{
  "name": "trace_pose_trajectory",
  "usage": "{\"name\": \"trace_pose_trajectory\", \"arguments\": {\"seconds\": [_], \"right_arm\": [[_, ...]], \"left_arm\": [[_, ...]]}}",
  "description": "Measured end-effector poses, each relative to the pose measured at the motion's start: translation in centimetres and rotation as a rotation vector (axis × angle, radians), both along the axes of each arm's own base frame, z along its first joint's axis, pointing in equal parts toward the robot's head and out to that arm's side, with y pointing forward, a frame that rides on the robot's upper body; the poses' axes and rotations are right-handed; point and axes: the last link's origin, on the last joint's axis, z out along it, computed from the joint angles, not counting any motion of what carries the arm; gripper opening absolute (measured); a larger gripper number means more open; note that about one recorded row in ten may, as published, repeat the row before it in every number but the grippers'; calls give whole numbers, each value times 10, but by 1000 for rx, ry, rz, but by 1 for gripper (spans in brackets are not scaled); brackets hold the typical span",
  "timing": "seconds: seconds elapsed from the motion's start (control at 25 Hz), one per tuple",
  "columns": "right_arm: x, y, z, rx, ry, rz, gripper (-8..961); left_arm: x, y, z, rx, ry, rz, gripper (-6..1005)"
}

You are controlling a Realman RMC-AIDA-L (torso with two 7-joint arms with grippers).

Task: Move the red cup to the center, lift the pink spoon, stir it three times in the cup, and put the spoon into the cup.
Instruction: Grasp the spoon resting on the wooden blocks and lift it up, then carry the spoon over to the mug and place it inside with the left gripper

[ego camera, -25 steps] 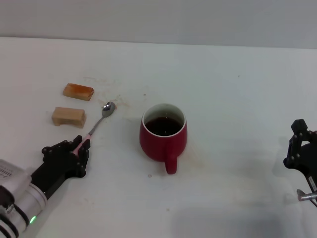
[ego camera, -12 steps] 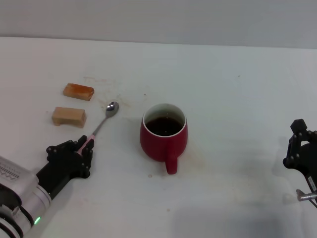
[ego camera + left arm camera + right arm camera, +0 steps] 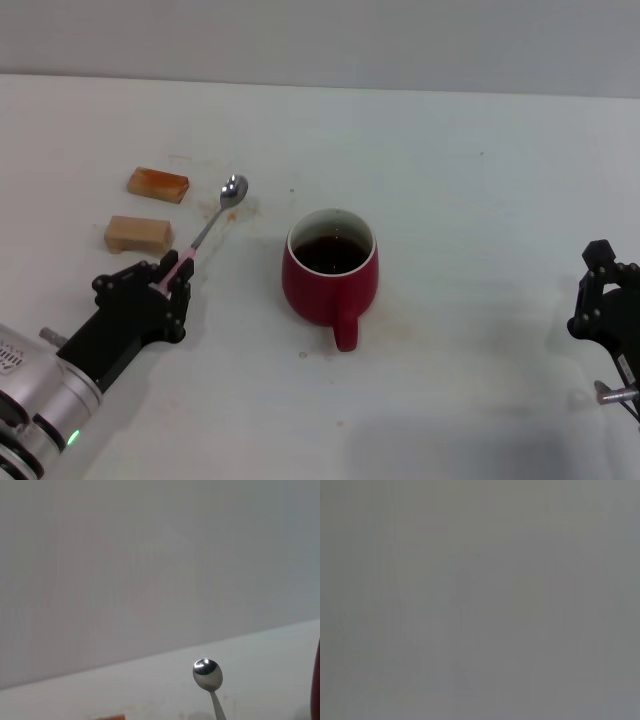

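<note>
White worktop (image 3: 480,180), faintly stained near the spoon and beside the cup. Two tan rectangular blocks at the robot's left: farther block (image 3: 158,184) with an orange-brown top face, nearer block (image 3: 139,235) paler, apart from each other, both just left of the spoon's line. Nothing between spoon bowl and cup. Red cup (image 3: 331,275) upright at centre of the worktop, loop handle turned toward the robot, white interior, dark liquid inside well below the rim; cup free of both arms. Pink spoon (image 3: 211,223) slanting up and away from the left gripper (image 3: 170,281), pink handle end clamped in the jaws, silver neck and bowl projecting toward the far side, bowl tip over the stained patch to the left of the cup and beyond the nearer block; whether the bowl clears the surface not determinable from the head view. In the left wrist view, spoon bowl (image 3: 207,673) seen against the white worktop, worktop edge behind, red sliver of the cup at the frame's edge. Right gripper (image 3: 606,300) idle near the right edge of the worktop, well apart from the cup; its jaws shut and empty. Right wrist view uniformly grey.
</note>
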Motion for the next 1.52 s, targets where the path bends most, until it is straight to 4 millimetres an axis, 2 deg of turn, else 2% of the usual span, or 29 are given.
{"name": "trace_pose_trajectory", "arguments": {"seconds": [0.24,0.36,0.4,0.44,0.56,0.6,0.64,0.92,1.04,1.2,1.4,1.52], "right_arm": [[0,1,0,-3,-1,2,0],[-1,1,1,2,2,6,-1],[-2,2,1,5,5,7,-1],[-2,2,1,5,5,7,-1],[-2,2,2,12,6,8,-1],[-2,3,2,13,7,9,-1],[-2,3,3,14,7,9,-1],[-2,3,4,26,9,6,-1],[-1,3,5,29,9,2,-1],[-1,4,5,33,9,3,-1],[-1,7,7,43,9,1,-1],[-1,7,7,44,9,1,-1]], "left_arm": [[10,12,7,10,-12,-40,145],[16,25,17,7,-20,-62,145],[25,38,29,-4,-22,-59,145],[25,38,29,-4,-22,-59,145],[42,60,47,-34,23,-42,145],[54,71,59,-44,74,-46,145],[54,71,59,-44,74,-46,145],[108,93,102,-20,221,-70,145],[122,97,112,-14,320,-66,145],[145,102,118,-12,449,-65,145],[177,103,117,-33,603,-70,145],[186,102,116,-47,654,-92,145]]}}
